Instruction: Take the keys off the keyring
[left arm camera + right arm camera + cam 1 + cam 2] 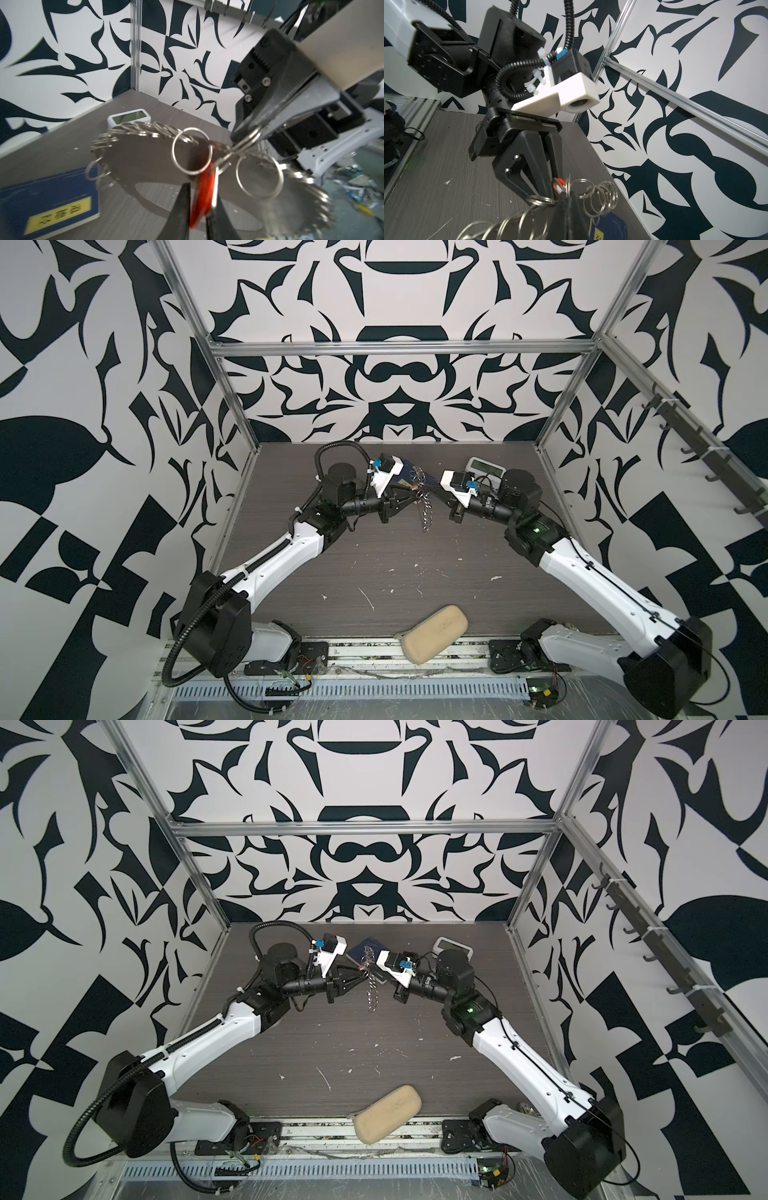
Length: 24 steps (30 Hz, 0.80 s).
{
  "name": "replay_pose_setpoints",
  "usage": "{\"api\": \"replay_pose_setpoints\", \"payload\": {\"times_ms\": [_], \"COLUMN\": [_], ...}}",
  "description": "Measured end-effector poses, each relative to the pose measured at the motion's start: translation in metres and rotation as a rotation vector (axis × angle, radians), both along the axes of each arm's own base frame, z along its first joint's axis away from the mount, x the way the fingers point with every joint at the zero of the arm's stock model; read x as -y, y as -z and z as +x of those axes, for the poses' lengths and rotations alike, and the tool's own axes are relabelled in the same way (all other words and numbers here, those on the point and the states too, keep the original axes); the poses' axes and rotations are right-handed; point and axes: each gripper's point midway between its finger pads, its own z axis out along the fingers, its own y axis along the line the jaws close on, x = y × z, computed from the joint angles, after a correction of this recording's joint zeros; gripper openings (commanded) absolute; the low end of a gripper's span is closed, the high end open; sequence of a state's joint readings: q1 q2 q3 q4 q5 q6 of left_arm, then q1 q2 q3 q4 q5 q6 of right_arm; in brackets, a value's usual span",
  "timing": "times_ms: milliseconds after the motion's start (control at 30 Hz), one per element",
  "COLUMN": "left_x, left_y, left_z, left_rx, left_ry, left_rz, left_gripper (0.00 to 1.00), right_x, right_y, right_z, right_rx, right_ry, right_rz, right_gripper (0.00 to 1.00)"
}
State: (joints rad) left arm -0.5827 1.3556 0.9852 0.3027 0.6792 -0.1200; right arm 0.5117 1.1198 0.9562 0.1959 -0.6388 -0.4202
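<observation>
Two arms meet in mid-air above the far middle of the table (374,572), and one keyring (133,160) hangs between them, clear of the surface. In both top views it shows edge-on as a thin strip dangling below the two sets of fingertips (371,992).

The left gripper (413,490) has its two black fingers (182,207) closing on the one red-orange tag of the keys (202,197). The tag stands between them at the rim of the hoop. The right wrist view shows the same fingers from the far side (560,183). I cannot make out any metal keys.

The right gripper (247,133) is clamped tight on one small silver ring at the keyring's edge, just beside the tag. Many small rings (602,195) fringe the hoop, too many and too overlapped to count. Two of them face the left wrist camera as full circles, one on each side of the tag.

Three other things lie on the table. One blue book with a yellow label (52,203) sits under the keyring at the far side. One white digital clock (484,466) stands behind the right arm's wrist. One beige oblong case (434,632) rests at the near edge, well apart from both grippers.
</observation>
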Motion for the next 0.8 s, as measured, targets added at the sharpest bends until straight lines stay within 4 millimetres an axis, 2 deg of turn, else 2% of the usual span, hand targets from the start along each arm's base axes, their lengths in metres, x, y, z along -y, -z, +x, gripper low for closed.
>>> {"api": "replay_pose_setpoints", "payload": {"times_ms": [133, 300, 567, 800], "left_x": [-0.004, -0.005, -0.01, -0.021], "left_y": [-0.002, -0.007, 0.003, -0.007], "left_z": [-0.002, 0.001, 0.003, 0.001], "left_rx": [0.032, 0.059, 0.092, 0.155], "left_ry": [-0.025, -0.048, -0.094, -0.138], "left_rz": [0.046, 0.089, 0.186, 0.259], "left_gripper": [0.0, 0.0, 0.0, 0.0], "right_x": [0.002, 0.006, 0.009, 0.008], "right_y": [0.001, 0.006, 0.016, 0.017], "right_z": [0.0, -0.002, 0.0, 0.0], "right_rx": [-0.002, -0.001, -0.025, -0.043], "right_ry": [0.008, 0.026, 0.053, 0.052], "right_rz": [-0.001, 0.003, -0.011, 0.007], "right_gripper": [0.0, 0.0, 0.0, 0.0]}}
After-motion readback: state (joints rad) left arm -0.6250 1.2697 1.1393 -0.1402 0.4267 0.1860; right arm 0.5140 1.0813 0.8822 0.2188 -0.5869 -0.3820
